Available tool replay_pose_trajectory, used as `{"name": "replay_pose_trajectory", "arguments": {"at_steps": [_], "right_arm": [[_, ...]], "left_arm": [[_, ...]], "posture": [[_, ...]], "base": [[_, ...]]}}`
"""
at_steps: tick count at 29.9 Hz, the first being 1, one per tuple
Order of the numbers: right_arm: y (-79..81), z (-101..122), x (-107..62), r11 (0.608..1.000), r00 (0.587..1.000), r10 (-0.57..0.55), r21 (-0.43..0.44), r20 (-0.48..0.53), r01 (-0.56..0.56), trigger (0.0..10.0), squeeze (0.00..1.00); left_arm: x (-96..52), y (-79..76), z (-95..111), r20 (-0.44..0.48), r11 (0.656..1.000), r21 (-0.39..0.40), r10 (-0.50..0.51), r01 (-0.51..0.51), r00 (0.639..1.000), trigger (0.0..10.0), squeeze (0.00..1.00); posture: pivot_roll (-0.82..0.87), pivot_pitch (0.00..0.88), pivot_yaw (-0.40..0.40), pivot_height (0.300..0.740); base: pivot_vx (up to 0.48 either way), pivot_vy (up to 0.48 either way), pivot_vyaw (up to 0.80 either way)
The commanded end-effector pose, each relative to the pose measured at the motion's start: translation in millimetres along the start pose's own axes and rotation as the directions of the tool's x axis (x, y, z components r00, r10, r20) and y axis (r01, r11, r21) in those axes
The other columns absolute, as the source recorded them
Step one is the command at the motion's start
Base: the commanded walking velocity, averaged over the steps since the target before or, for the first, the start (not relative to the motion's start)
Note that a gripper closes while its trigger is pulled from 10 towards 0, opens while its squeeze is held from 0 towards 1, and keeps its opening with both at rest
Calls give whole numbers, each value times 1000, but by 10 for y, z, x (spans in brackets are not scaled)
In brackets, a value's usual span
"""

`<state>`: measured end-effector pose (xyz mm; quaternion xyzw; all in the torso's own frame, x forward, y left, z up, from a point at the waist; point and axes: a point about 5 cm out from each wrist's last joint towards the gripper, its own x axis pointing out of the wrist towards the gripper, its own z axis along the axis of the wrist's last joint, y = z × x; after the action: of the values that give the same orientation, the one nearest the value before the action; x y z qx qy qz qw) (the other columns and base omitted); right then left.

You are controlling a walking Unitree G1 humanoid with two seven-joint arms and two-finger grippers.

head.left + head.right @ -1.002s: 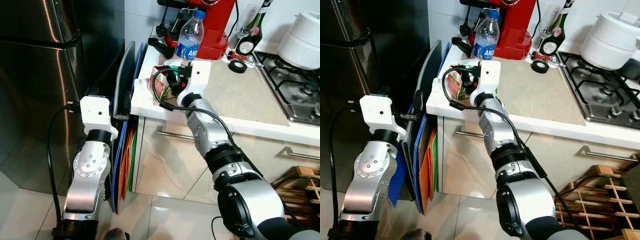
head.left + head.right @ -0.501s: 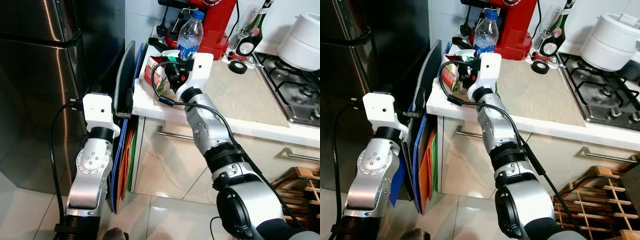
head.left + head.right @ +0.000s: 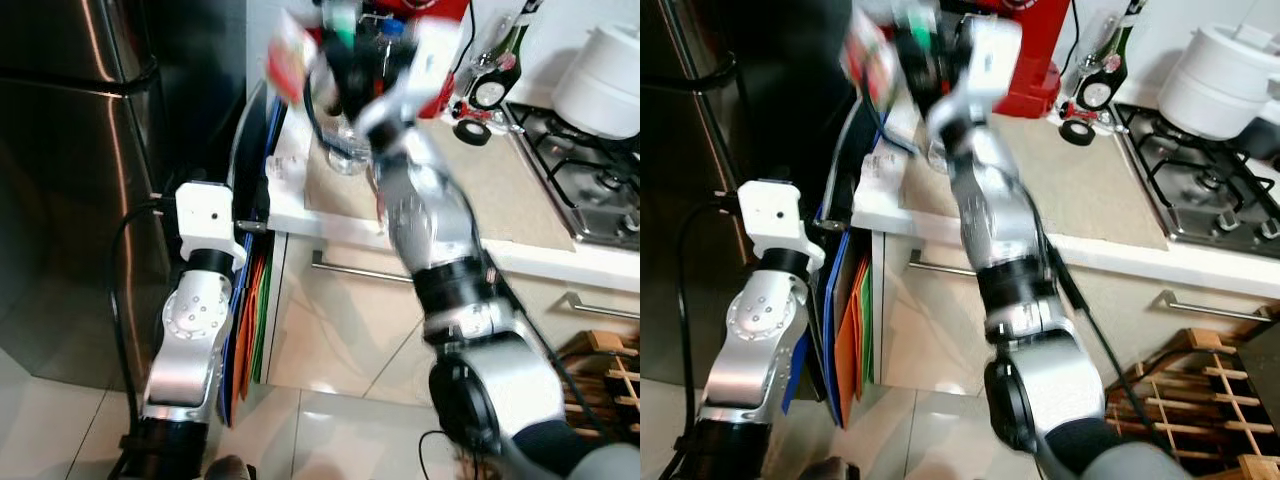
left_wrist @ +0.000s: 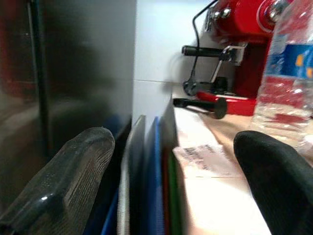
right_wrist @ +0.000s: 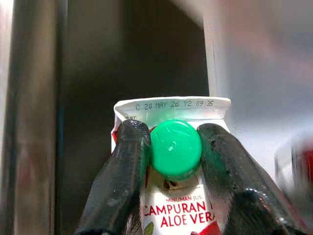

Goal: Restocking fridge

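Carton [image 5: 172, 176]: "C-20 MAY 26 Y2 09:35" top seam; "CAMPURAN ALOE VERA" front.

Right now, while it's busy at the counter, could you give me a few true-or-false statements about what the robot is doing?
1. The right tool grips a carton by its green cap. True.
2. The carton rests on the counter. False: it is held up in the air, above the counter edge.
3. The left tool holds a water bottle. False: its fingers are open with nothing between them; the bottle stands on the counter beyond.
4. The fridge door is shut. True.
5. A white pot sits on the stove. True.
6. The coffee machine is blue. False: the coffee machine is red.
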<state>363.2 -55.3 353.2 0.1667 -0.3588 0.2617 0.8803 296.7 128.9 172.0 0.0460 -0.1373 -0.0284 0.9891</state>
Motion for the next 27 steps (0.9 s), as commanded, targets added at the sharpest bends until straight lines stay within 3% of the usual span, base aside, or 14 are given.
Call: {"name": "replay_pose_trajectory", "arguments": {"at_steps": [1, 5, 7, 8, 12, 15, 21, 24, 27], "right_arm": [[-188, 128, -41, 997, 996, -73, -19, 57, 74, 0, 0], [-350, 433, -42, 987, 976, -126, -78, 180, 142, 0, 0], [-502, 619, -103, 953, 943, -192, -177, 271, 245, 0, 0], [-665, 691, -183, 910, 916, -258, -241, 306, 337, 0, 0], [-909, 659, -364, 825, 892, -344, -359, 294, 436, 0, 0], [-1051, 540, -589, 764, 875, -416, -425, 250, 485, 0, 0], [-1066, 220, -935, 727, 873, -472, -506, 122, 464, 0, 0], [-997, 60, -1103, 739, 877, -479, -520, 41, 429, 0, 0], [-952, -29, -1208, 750, 873, -488, -518, -12, 412, 0, 0]], "left_arm": [[28, -45, 17, 11, 1000, 5, -17, 17, 1000, 10000, 0], [44, -47, 20, 15, 1000, 2, -16, 16, 1000, 10000, 0], [53, -62, 22, 19, 1000, -2, -22, 22, 1000, 10000, 0], [60, -82, 31, 26, 999, -32, -23, 24, 999, 10000, 0], [60, -110, 45, 35, 998, -48, -41, 42, 999, 10000, 0], [40, -168, 16, 17, 995, -24, -92, 93, 996, 10000, 0], [-7, -237, -51, -25, 989, -42, -143, 142, 989, 10000, 0], [-17, -250, -36, -34, 983, -113, -149, 144, 988, 10000, 0], [-23, -242, -18, -30, 984, -99, -152, 149, 988, 10000, 0]], "posture": [[156, 0, -128, 740], [147, 0, -119, 740], [144, 0, -117, 740], [139, 0, -113, 740], [135, 0, -111, 740], [134, 0, -113, 740], [130, 0, -119, 740], [135, 0, -122, 740], [139, 0, -122, 740]], "base": [[0, 0, 0], [0, 0, 0], [0, 0, 0], [0, 0, 0], [0, 0, 0], [0, 0, 0], [0, 0, 0], [0, 0, 0], [0, 0, 0]]}}
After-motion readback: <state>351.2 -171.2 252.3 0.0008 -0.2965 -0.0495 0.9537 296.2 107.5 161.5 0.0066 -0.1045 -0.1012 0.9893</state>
